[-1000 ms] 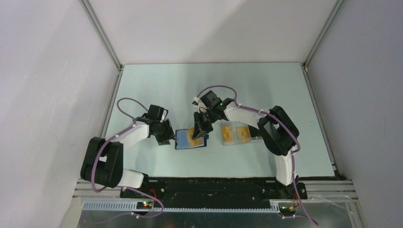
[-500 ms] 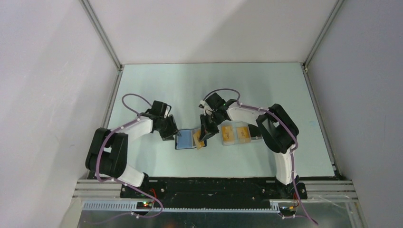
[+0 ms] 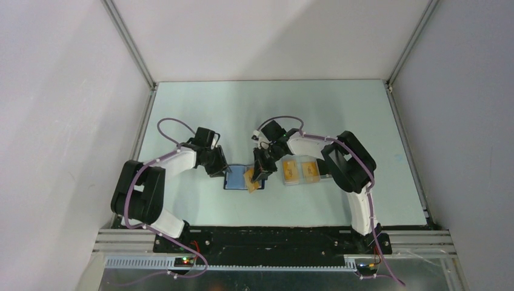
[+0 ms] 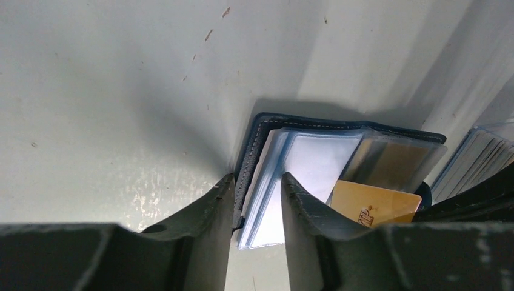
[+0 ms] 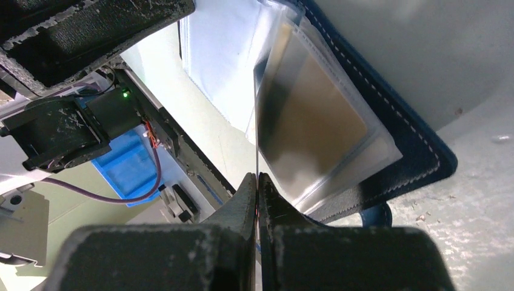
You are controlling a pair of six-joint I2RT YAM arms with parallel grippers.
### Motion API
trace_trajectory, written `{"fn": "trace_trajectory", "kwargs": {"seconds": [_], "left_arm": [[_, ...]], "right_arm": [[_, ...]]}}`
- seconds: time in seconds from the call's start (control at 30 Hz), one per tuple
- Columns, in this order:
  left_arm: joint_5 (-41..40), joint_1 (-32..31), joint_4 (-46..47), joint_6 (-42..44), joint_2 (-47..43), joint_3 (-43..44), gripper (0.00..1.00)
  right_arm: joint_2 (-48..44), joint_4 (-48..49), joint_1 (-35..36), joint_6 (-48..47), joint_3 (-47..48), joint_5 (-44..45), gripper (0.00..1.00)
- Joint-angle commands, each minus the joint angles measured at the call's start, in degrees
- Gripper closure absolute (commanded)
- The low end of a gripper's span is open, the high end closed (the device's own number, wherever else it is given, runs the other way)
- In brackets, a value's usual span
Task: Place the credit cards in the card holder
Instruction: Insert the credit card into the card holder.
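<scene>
One card — in right end effector

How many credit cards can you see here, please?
3: one card at the card holder, pinched by the right claw; a second and third in the clear case. Others may be hidden.

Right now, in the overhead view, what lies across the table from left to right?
left gripper → card holder → right gripper pinching a yellow card → clear case
</scene>
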Motion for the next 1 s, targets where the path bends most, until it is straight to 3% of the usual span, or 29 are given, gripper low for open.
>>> {"fn": "trace_trajectory", "kwargs": {"seconds": [0.0,0.43,0.97], "left_arm": [[-2.92,-0.51,-0.87,1.51,2.75,-0.65,0.61],[-3.23,-1.12,-1.97,2.25,3.75,0.39,0.68],[-3.76,-1.66,-2.90,2.58,4.16,1.11,0.71]], "right_arm": [[1.85,2.95,-0.41,-0.09,0.07,-2.00,1.00],[3.69,8.83,-1.93,1.57,0.30,-4.21,1.00],[3.16,9.73,-2.30,3.52,0.47,1.88,1.00]]}}
